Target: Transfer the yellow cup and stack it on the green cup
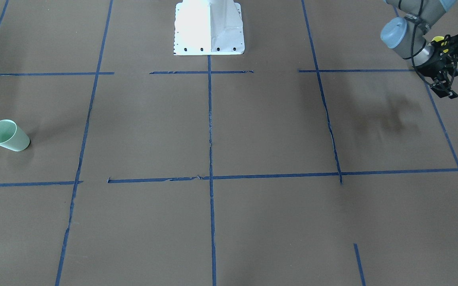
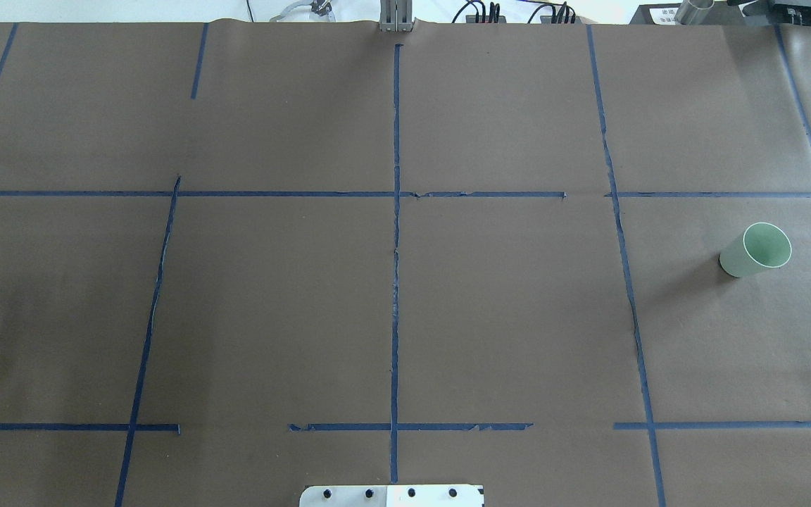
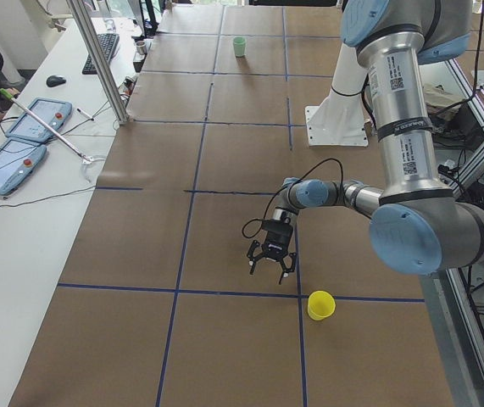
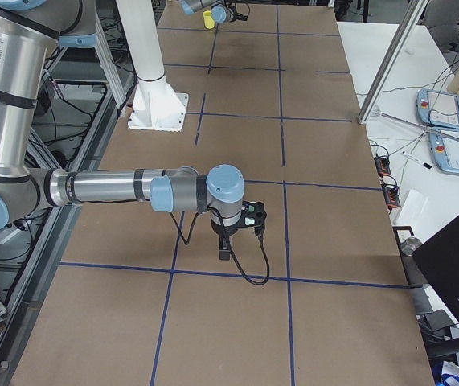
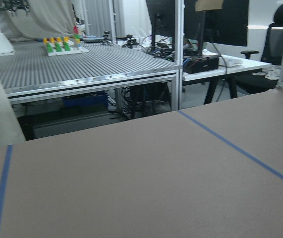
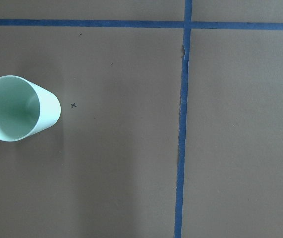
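The yellow cup (image 3: 320, 305) stands upright on the brown table, mouth up, near the robot's left end; a sliver of it shows behind the gripper in the front view (image 1: 437, 39). My left gripper (image 3: 267, 267) hangs just above the table a short way from the cup, fingers spread, empty; it also shows in the front view (image 1: 445, 89). The green cup (image 2: 757, 250) stands upright at the table's other end, also in the front view (image 1: 8, 136) and below the right wrist camera (image 6: 17, 109). My right gripper (image 4: 227, 248) points down over the table; I cannot tell if it is open or shut.
The brown paper table top is marked with blue tape lines (image 2: 396, 282). The robot's white base (image 1: 209, 28) stands at the middle of the robot's edge. A side desk with teach pendants (image 3: 21, 140) and a metal post (image 3: 97, 59) runs along the far edge.
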You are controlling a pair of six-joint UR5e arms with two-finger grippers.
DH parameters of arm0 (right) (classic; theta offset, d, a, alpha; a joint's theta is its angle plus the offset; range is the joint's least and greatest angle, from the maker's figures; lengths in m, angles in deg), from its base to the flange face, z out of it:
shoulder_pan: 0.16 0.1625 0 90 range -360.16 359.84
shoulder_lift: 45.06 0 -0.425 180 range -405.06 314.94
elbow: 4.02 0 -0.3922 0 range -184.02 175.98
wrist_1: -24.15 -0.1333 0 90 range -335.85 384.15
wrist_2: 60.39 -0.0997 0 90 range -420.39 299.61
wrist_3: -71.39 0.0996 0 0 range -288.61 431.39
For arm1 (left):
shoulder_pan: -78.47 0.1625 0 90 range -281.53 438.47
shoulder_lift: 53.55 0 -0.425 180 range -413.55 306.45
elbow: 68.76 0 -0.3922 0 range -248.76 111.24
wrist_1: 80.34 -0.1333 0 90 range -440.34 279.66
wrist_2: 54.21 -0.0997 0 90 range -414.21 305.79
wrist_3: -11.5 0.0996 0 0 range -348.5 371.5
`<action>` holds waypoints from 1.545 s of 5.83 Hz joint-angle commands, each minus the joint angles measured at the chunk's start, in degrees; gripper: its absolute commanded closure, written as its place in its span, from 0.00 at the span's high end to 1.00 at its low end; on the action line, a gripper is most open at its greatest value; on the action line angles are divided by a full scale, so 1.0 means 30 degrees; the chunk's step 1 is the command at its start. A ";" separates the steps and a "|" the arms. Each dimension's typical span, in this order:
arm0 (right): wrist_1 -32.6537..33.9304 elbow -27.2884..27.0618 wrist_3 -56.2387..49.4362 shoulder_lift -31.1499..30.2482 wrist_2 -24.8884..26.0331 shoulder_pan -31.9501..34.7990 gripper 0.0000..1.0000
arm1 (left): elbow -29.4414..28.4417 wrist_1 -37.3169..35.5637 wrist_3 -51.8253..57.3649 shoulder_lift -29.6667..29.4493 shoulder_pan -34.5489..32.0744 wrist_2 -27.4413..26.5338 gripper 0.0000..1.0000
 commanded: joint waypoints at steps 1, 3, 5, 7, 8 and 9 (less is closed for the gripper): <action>0.0000 -0.0002 0.0022 0.0026 0.0006 -0.0030 1.00 | -0.0040 -0.3786 -0.3873 -0.1155 0.2404 0.3017 1.00; -0.0029 -0.0002 -0.0036 0.0056 0.0006 -0.0030 1.00 | -0.0390 -0.4819 -0.5958 -0.0981 0.4778 0.4544 1.00; 0.0000 -0.0002 -0.0065 0.0085 0.0035 -0.0060 1.00 | -0.1761 -0.4677 -0.7048 -0.0602 0.5842 0.5050 1.00; 0.0000 0.0027 -0.0036 0.0114 0.0036 -0.0060 1.00 | -0.2179 -0.4529 -0.7022 -0.0219 0.5962 0.4992 1.00; 0.0000 -0.0002 -0.0007 0.0114 0.0036 -0.0060 1.00 | -0.2208 -0.4413 -0.6993 0.0072 0.5991 0.4934 1.00; 0.0000 0.0027 -0.0036 0.0114 0.0036 -0.0060 1.00 | -0.2412 -0.3803 -0.6877 0.0220 0.5991 0.4846 1.00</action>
